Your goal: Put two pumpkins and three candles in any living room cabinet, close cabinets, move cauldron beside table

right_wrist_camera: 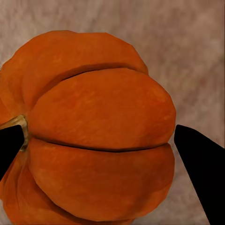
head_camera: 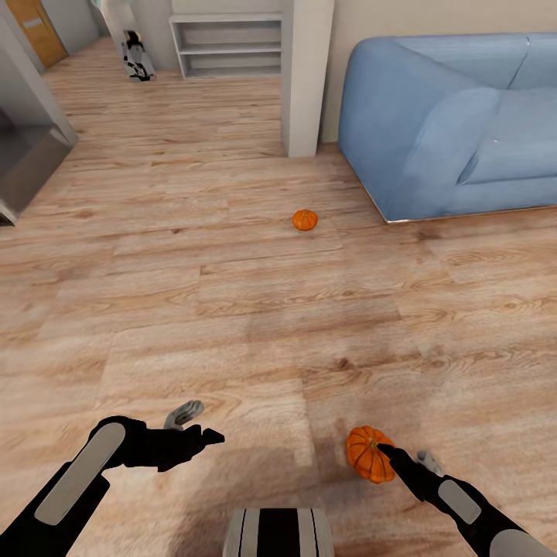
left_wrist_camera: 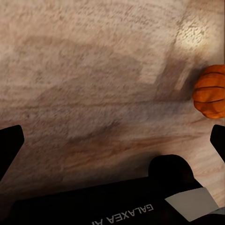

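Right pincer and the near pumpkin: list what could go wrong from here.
1. The right pincer has its fingers on either side of the near pumpkin, whose rounded ribs could let it slip out.
2. If it squirts free it may roll across the bare wood floor.
3. The far pumpkin lies near the blue sofa; a nudge could send it against the sofa's base.

Light wood-plank floor [head_camera: 232, 309]; blue sofa [head_camera: 456, 124] at right; white pillar [head_camera: 307, 77]; grey shelf unit [head_camera: 226, 45] behind.
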